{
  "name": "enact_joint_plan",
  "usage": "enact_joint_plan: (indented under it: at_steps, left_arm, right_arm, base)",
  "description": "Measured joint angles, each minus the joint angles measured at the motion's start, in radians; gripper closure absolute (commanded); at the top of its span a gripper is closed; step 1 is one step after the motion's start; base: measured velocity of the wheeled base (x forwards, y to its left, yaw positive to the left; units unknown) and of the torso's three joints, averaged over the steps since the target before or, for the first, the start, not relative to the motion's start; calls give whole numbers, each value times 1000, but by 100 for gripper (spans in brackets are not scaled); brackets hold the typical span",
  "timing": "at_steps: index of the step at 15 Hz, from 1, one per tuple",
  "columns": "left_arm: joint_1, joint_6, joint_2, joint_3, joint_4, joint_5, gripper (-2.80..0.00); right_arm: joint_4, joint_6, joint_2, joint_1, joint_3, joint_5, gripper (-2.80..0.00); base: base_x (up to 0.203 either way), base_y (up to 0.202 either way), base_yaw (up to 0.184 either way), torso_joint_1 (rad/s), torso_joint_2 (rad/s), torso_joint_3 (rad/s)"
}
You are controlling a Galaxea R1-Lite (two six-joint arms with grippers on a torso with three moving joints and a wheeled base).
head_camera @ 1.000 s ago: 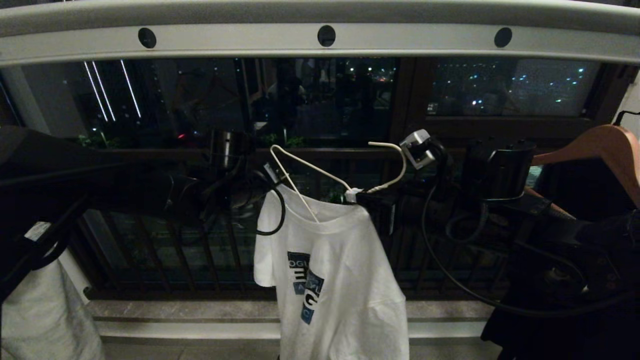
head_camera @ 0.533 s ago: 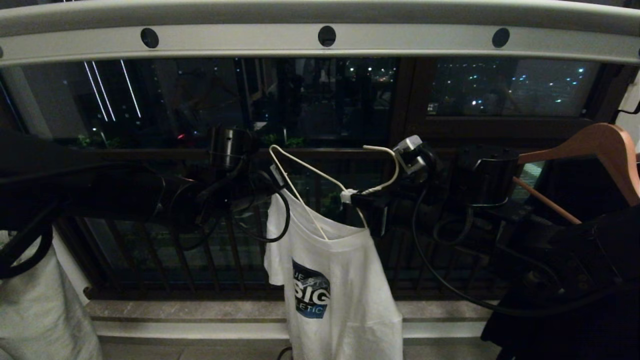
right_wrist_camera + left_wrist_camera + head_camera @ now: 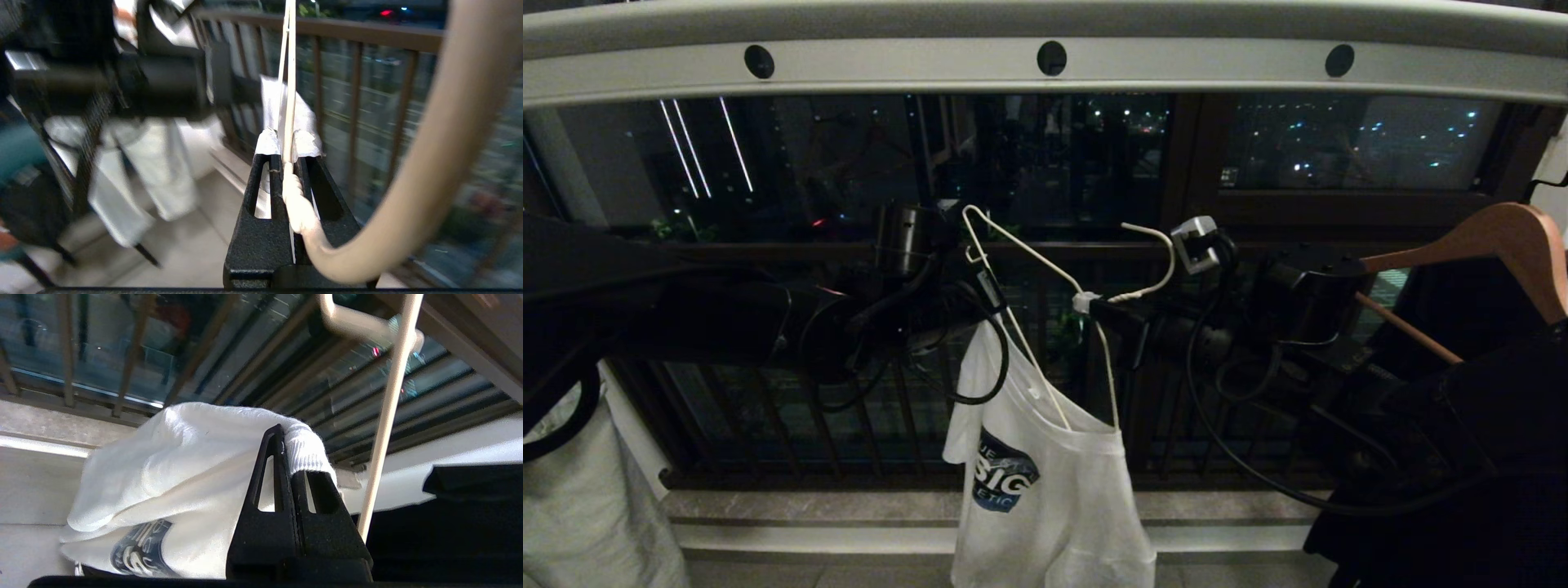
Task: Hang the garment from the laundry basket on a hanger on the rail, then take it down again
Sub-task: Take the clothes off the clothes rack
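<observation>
Since a second ago your T-shirt [image 3: 1045, 498] has slid down and bunched: it sat up at the hanger's neck with the collar spread, and now it hangs lower and narrower, well under the rail [image 3: 1045, 61], with the wire hanger [image 3: 1033, 269] tipped steeper. Your left hand [image 3: 990, 292] is clamped shut on the ribbed collar edge, plain in the left wrist view, where the fingers [image 3: 282, 473] pinch the cloth beside the wire. Your right hand [image 3: 1094, 308] is closed tight on the hanger's twisted neck, the hook curling up and back from it. Treat the shirt as light, limp and slippery on thin wire: I judge it will slide off the sloping arm unless the collar is stretched over both ends. Keep your hold on the ribbing, the firmest part of the cloth, and on the neck of the hanger, its stiffest point; the wire itself will likely flex. You cannot see the laundry basket, nor the shirt's hem, cut off at the picture's lower edge. Whether the far shoulder of the hanger is inside the collar is hard to make out against the dark railing [image 3: 849, 408].
</observation>
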Motion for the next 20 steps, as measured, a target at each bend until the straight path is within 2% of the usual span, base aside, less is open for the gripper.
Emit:
enact_joint_plan:
  at_steps: [4, 9, 13, 20]
  left_arm:
    - [-44, 0, -13, 31, -3, -3, 0]
    - [-88, 5, -34, 61, 0, -5, 0]
    - [-99, 17, -34, 64, 6, -2, 0]
    - [-98, 60, 37, 54, -3, 8, 0]
  right_arm:
    - [-11, 45, -6, 12, -6, -35, 0]
    - [-26, 53, 13, 20, -40, -133, 0]
    - [-49, 49, 30, -6, -83, -206, 0]
    - [-22, -60, 43, -68, -85, -191, 0]
  base:
    - [0, 0, 0, 0, 0, 0]
    - [0, 0, 0, 0, 0, 0]
    - [0, 0, 0, 0, 0, 0]
    - [0, 0, 0, 0, 0, 0]
